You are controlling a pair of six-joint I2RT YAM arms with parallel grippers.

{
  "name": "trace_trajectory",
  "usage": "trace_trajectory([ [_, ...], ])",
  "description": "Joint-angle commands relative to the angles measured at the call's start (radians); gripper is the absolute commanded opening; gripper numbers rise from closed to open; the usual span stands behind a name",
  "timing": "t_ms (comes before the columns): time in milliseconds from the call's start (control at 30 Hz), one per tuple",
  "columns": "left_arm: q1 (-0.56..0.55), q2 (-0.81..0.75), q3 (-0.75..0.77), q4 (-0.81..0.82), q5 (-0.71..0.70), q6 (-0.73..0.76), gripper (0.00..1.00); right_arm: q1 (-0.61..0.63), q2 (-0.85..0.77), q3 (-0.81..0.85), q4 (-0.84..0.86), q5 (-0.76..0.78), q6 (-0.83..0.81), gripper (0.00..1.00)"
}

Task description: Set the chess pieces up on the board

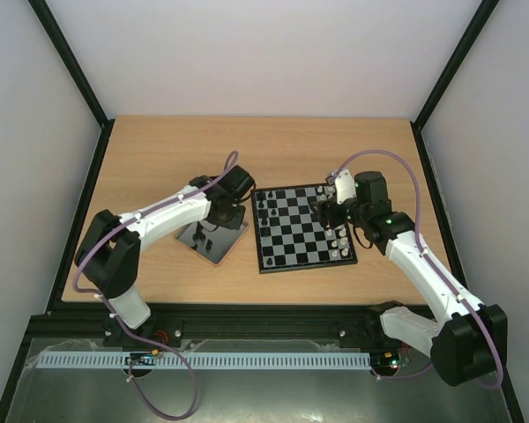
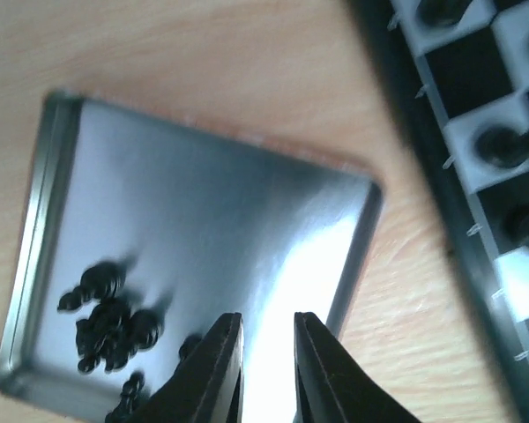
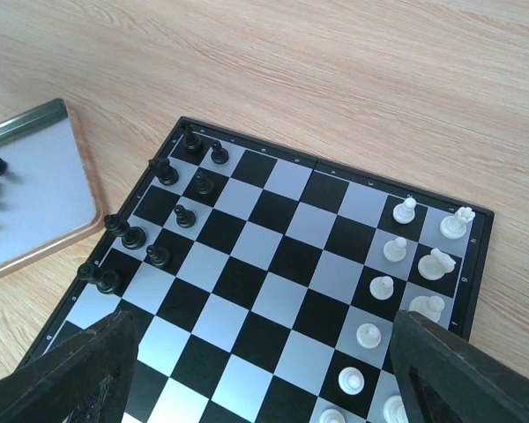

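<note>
My left gripper hovers over the tray, its fingers parted by a slim gap with nothing I can see between them. The loose chess pieces in the tray's corner are dark and blurred, some touching, others lying apart. My right gripper is spread wide above the board, fingers cut off at the frame's bottom corners; black men line one edge, white men the other

Pale wooden table lies under the left pincer; plain white walls rise beyond it, between black posts
</note>
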Motion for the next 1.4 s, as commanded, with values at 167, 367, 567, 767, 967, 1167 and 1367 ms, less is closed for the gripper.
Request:
trace_trajectory([
  [167,0.009,-0.053,-0.164,-0.043,0.003,-0.052,0.16,-0.005,-0.008,-0.011,0.002,-0.018,-0.012,0.8],
  [367,0.021,-0.003,-0.179,-0.053,-0.008,-0.057,0.16,-0.004,-0.016,-0.014,0.001,-0.012,-0.017,0.8],
  [567,0.043,0.003,-0.201,-0.046,-0.027,-0.071,0.25,-0.005,-0.018,-0.016,0.002,-0.015,-0.021,0.8],
  [767,0.06,0.006,-0.233,-0.031,0.003,-0.065,0.2,-0.005,-0.016,-0.016,0.002,-0.017,-0.024,0.8],
  [967,0.063,0.02,-0.246,-0.012,0.022,-0.058,0.17,-0.005,-0.016,-0.017,0.001,-0.018,-0.024,0.8],
  [1167,0.066,0.036,-0.24,0.014,0.029,-0.041,0.15,-0.005,-0.016,-0.017,0.0,-0.018,-0.026,0.8],
  [1367,0.065,0.055,-0.225,0.032,0.039,-0.028,0.12,-0.005,-0.015,-0.018,0.001,-0.017,-0.026,0.8],
])
